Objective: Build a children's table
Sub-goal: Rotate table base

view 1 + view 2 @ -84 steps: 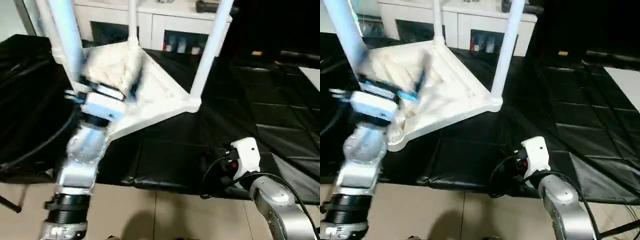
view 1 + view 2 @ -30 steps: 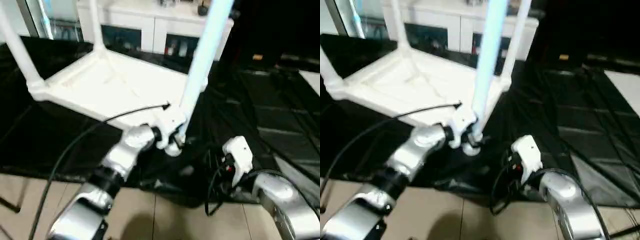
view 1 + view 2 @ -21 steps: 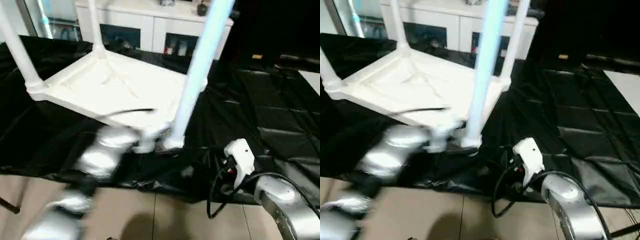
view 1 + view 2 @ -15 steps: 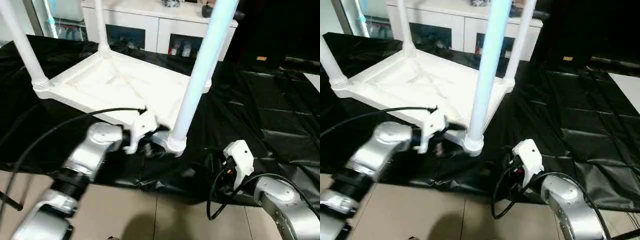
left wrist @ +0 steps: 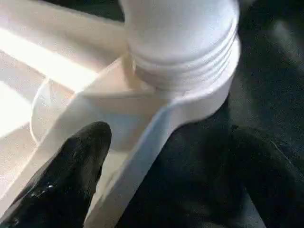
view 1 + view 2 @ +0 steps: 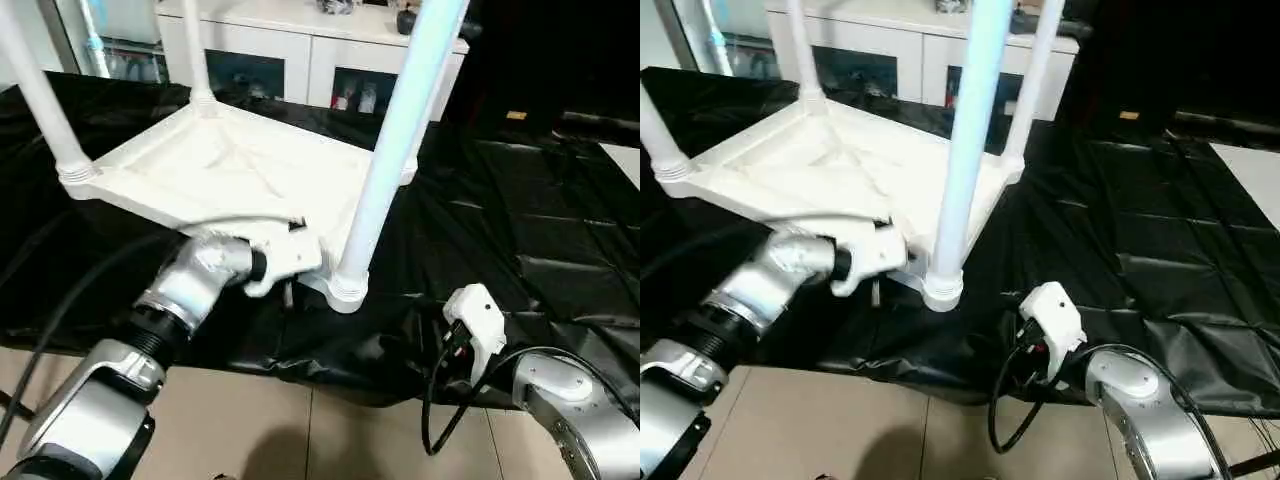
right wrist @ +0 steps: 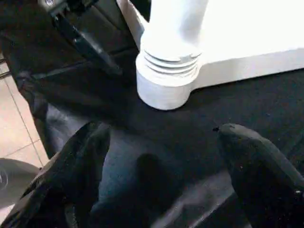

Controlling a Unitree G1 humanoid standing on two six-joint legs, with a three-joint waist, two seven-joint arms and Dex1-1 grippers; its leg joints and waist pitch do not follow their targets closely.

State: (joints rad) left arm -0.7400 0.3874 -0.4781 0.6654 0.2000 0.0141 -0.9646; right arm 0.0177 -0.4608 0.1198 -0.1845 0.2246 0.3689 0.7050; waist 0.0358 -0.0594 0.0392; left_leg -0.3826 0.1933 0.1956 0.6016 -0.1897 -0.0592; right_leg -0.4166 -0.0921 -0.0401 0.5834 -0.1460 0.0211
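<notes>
The children's table lies upside down on a black sheet, its white tabletop (image 6: 230, 170) ribbed side up. White tube legs stand up from the corner sockets; the nearest leg (image 6: 395, 130) rises from the front corner socket (image 6: 345, 288). My left gripper (image 5: 166, 156) is open at the tabletop's front edge, just left of that socket. One black finger (image 5: 71, 175) lies over the rim, the other over the sheet. My right gripper (image 7: 161, 142) hovers open over the sheet in front of the same socket (image 7: 168, 80), with nothing between its fingers.
A white cabinet with glass doors (image 6: 300, 50) stands behind the table. The black sheet (image 6: 520, 230) spreads out to the right. Tiled floor (image 6: 330, 440) runs along the near edge. A black cable (image 6: 60, 300) loops from my left forearm.
My left arm pulled back from the front corner socket, then came in again to the tabletop's edge beside it. The right arm has hardly moved.
</notes>
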